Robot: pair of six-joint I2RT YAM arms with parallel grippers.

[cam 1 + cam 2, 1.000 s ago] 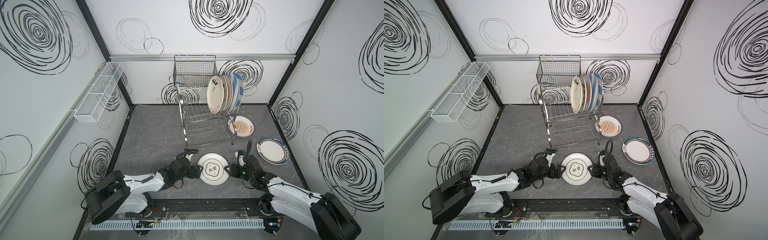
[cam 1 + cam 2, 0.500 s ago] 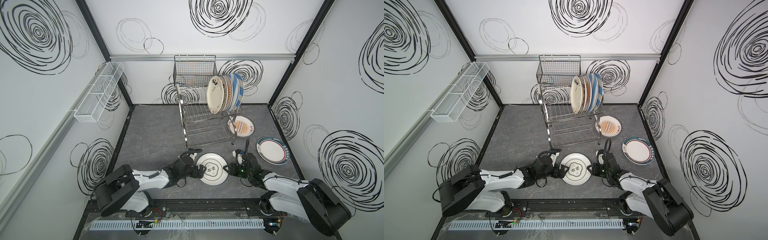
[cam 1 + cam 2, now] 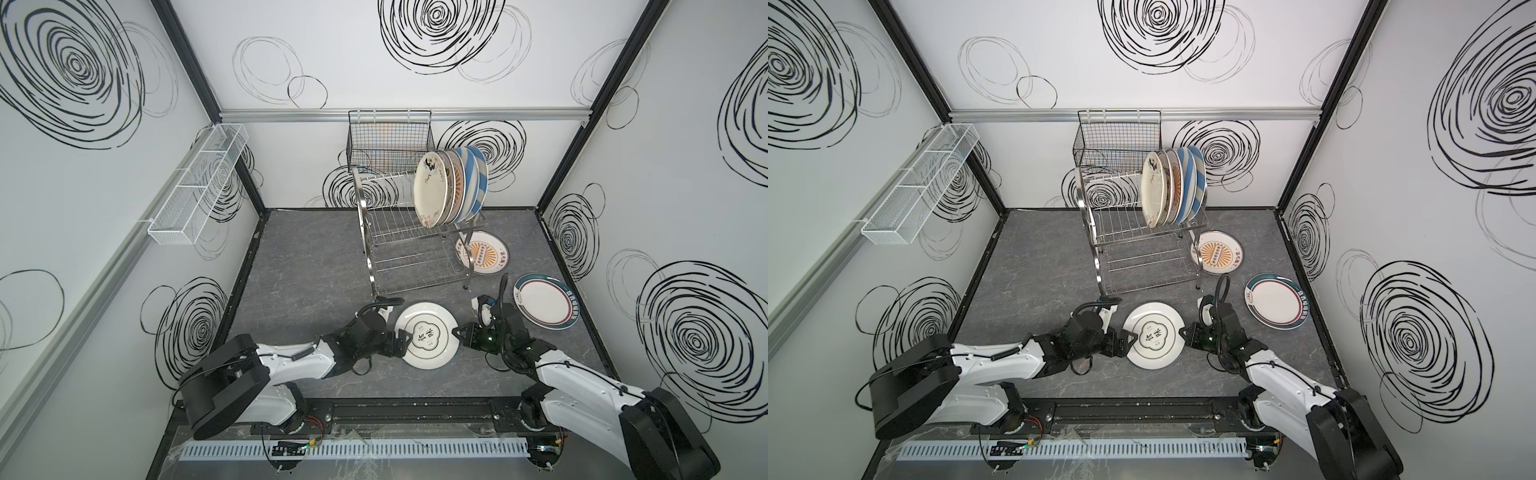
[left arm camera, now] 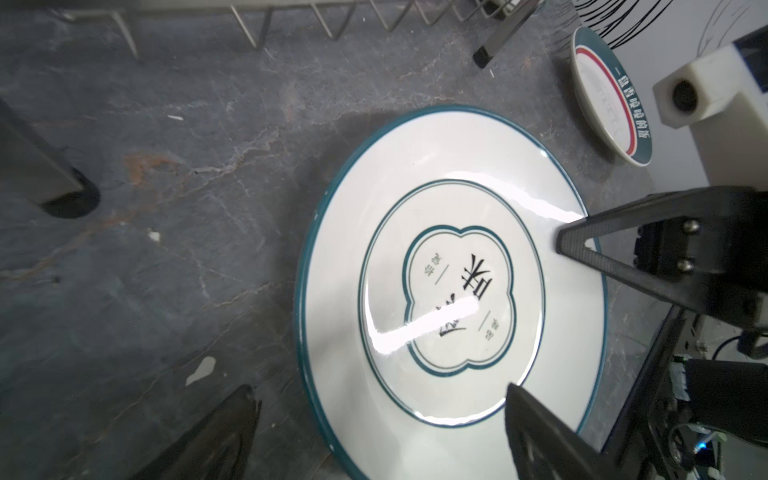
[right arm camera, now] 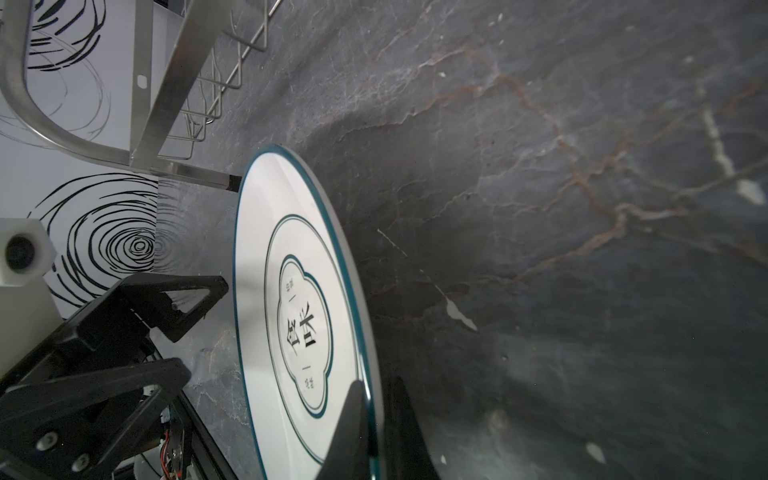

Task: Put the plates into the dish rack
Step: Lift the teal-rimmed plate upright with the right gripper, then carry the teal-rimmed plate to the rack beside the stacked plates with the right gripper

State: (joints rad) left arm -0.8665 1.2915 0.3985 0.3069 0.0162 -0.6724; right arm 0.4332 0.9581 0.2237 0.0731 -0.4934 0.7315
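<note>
A white plate with a green rim and Chinese characters (image 3: pixel 426 340) (image 3: pixel 1153 336) lies at the front of the floor. My right gripper (image 3: pixel 457 332) (image 5: pixel 376 428) is shut on its right rim, one finger above and one below. My left gripper (image 3: pixel 405 337) (image 4: pixel 380 388) is open at the left rim, one finger over the plate and one outside it. The steel dish rack (image 3: pixel 415 249) (image 3: pixel 1142 253) stands behind, with several plates (image 3: pixel 451 187) (image 3: pixel 1171 187) upright at the right end of its top tier. Two more plates lie flat: an orange sunburst one (image 3: pixel 484 253) and a green-rimmed one (image 3: pixel 544 301).
The rack's front leg (image 4: pixel 486 54) stands close behind the gripped plate. A black wire basket (image 3: pixel 388 141) hangs on the back wall and a long white mesh tray (image 3: pixel 199 187) on the left wall. The sunburst plate lies partly behind the rack's right leg.
My right gripper has closed onto the plate's right rim. My left gripper has stayed open at the left rim. The plate has stayed where it was.
</note>
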